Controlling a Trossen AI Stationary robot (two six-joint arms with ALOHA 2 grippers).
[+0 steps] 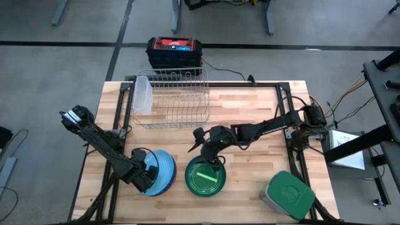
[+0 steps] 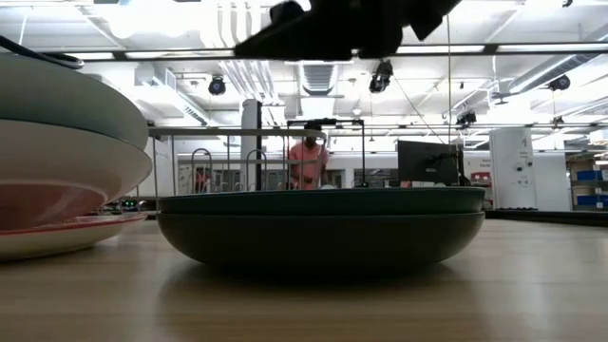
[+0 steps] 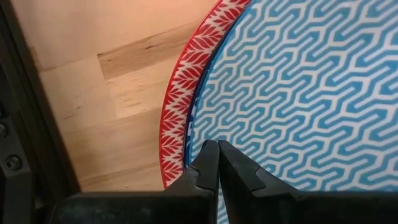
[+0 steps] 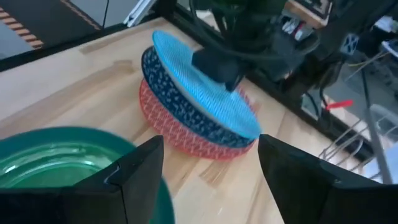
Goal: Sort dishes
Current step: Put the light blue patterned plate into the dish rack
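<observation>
A stack of dishes (image 1: 156,173) stands near the table's near left. Its top is a light blue patterned plate (image 4: 205,81), over a dark blue bowl (image 4: 180,99) and a reddish dish (image 4: 186,137). My left gripper (image 3: 217,163) is shut, pointing down at the blue plate's top face by its rim. A dark green bowl (image 1: 205,178) with a lime green plate (image 1: 206,177) inside rests on the table beside the stack. My right gripper (image 1: 209,149) is open and empty well above the bowl's far rim. The low view shows the bowl (image 2: 323,233) and the stack (image 2: 57,180). My left gripper's shut fingertips (image 3: 208,155) come from above at the light blue plate's top face, just inside its rim (image 3: 194,140). I cannot tell whether they touch it or hang just above. The plate lies on the stack, tilted a little.
A wire rack (image 1: 172,97) with a translucent container (image 1: 142,94) at its left end stands at the far middle. A square grey container with a green lid (image 1: 289,195) sits near right. A black and red box (image 1: 175,51) lies beyond the far edge. A person (image 2: 309,161) stands far behind.
</observation>
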